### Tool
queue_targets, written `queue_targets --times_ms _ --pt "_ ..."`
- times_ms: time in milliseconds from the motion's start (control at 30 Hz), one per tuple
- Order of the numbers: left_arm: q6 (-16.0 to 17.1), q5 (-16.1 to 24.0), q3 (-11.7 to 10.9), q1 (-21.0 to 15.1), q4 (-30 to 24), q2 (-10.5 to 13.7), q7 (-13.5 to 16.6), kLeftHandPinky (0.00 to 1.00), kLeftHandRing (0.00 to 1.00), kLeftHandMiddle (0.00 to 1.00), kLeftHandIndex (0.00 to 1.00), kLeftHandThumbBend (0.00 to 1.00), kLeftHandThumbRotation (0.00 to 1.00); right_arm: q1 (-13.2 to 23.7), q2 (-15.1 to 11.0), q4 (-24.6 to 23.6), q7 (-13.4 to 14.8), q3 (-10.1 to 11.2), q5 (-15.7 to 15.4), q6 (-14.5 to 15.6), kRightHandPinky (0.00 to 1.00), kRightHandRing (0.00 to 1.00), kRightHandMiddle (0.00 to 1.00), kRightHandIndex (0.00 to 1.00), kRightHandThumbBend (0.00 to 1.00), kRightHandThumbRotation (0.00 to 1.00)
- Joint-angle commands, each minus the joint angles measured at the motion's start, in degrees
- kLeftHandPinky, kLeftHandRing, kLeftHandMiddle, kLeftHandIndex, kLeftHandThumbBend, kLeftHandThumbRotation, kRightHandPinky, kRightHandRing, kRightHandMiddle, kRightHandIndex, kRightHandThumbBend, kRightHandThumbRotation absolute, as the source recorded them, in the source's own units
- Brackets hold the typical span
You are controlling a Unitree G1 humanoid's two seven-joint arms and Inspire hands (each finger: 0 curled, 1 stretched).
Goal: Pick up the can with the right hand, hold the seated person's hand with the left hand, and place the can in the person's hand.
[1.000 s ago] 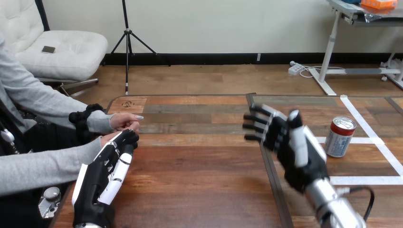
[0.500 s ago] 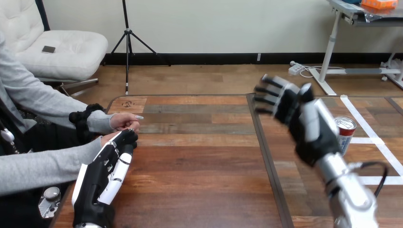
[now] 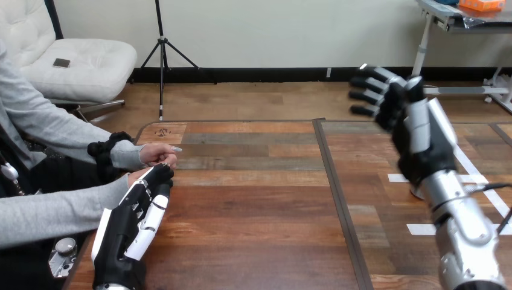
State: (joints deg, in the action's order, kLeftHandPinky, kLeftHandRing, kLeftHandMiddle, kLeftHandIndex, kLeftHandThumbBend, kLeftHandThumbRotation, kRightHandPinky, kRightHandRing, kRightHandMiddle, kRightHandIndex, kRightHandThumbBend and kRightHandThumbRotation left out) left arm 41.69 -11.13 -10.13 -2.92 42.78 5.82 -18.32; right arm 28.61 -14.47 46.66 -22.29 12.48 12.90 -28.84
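Fingers (image 3: 369, 80) of the right hand (image 3: 419, 133) spread apart and empty, raised above the table (image 3: 253, 205); the can (image 3: 415, 193) stands behind its wrist (only a base edge shows). Best lowered beside the can before closing round its middle. Left hand (image 3: 136, 217) lies extended, fingertips touching the person's nearer hand (image 3: 137, 177).

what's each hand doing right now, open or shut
left hand: by the person's nearer hand, cannot be told
right hand: open, raised, holding nothing

two robot hands (image 3: 130, 220) (image 3: 422, 139) (two person's hands (image 3: 158, 154) (image 3: 136, 177))
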Motion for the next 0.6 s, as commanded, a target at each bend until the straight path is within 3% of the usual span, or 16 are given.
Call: queue_targets --times_ms 0,567 --pt "1.1 -1.0 -0.3 -3.7 -0.9 -0.1 -0.8 0.94 0.88 0.85 0.82 0.26 0.57 5.9 -1.5 0.8 1.0 0.9 -0.1 0.0 0.79 0.81 0.81 0.81 0.94 1.0" --pt "1.8 -1.1 -0.6 -4.0 0.1 0.2 -1.4 0.92 0.87 0.83 0.81 0.24 0.56 9.8 -4.7 3.9 4.7 2.6 -0.7 1.3 0.78 0.81 0.8 0.81 0.99 1.0"
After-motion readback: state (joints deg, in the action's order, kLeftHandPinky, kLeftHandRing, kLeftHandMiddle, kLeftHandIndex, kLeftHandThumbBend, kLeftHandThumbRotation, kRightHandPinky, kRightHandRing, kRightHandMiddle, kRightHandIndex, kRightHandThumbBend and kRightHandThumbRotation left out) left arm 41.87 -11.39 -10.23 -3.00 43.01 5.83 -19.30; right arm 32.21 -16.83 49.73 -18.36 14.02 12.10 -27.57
